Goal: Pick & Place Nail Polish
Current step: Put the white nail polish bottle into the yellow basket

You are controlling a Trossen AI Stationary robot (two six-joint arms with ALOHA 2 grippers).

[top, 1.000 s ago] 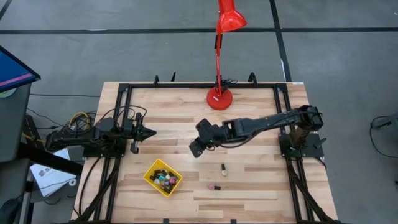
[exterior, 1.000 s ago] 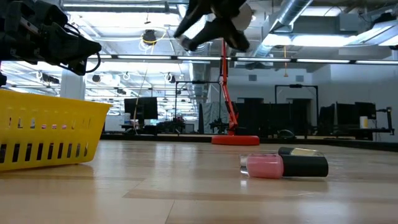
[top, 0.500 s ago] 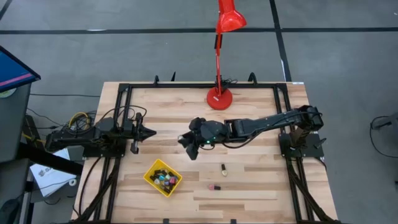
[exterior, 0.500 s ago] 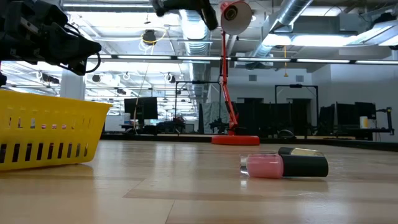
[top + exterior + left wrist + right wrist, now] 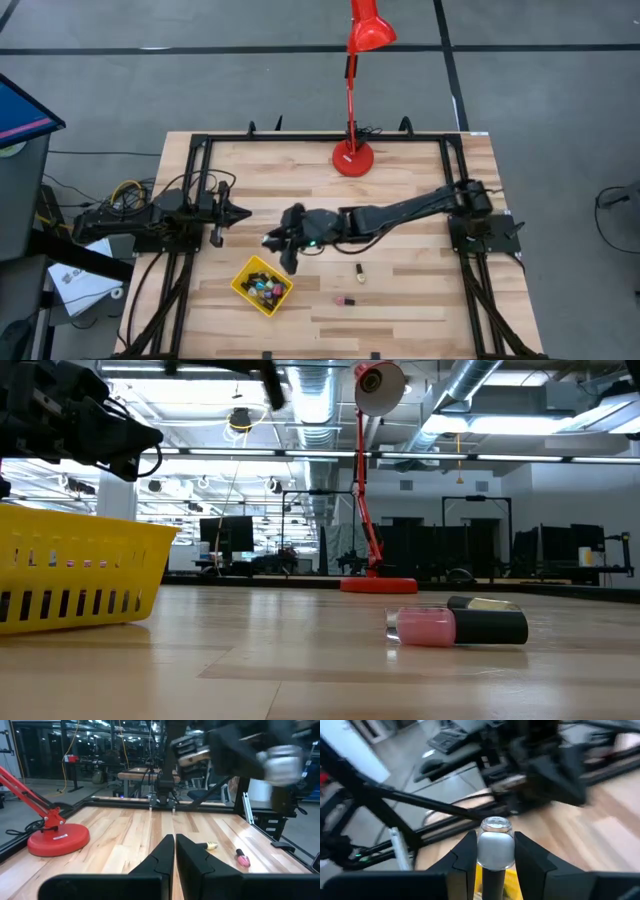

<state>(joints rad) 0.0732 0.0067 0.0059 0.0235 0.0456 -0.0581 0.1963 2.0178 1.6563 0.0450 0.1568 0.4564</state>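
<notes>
My right gripper (image 5: 280, 250) hangs above the table just far-right of the yellow tray (image 5: 243, 283), shut on a pale silver nail polish bottle (image 5: 495, 847). The tray holds several small bottles (image 5: 268, 291). Two more bottles lie on their sides on the wood: a pale one with a dark cap (image 5: 359, 272) and a pink one with a black cap (image 5: 344, 300), which also shows in the low view (image 5: 455, 627). My left gripper (image 5: 240, 213) waits shut at the table's left side. My right gripper pinches the silver bottle's body (image 5: 495, 855) between its two fingers (image 5: 466, 854), one on each side. The bottle lies along the fingers, its clear glass end (image 5: 496, 825) past the fingertips and its dark end toward the wrist. It is lifted clear of the table.
A red desk lamp stands on its round base (image 5: 352, 158) at the table's far middle. A black frame rail (image 5: 205, 150) runs round the table's edges. Bare wood lies between the tray and the two loose bottles.
My right gripper has travelled toward the table's left edge and a little toward the near edge, carrying the bottle, and now stands close by the yellow tray. The two loose bottles have stayed where they were.
</notes>
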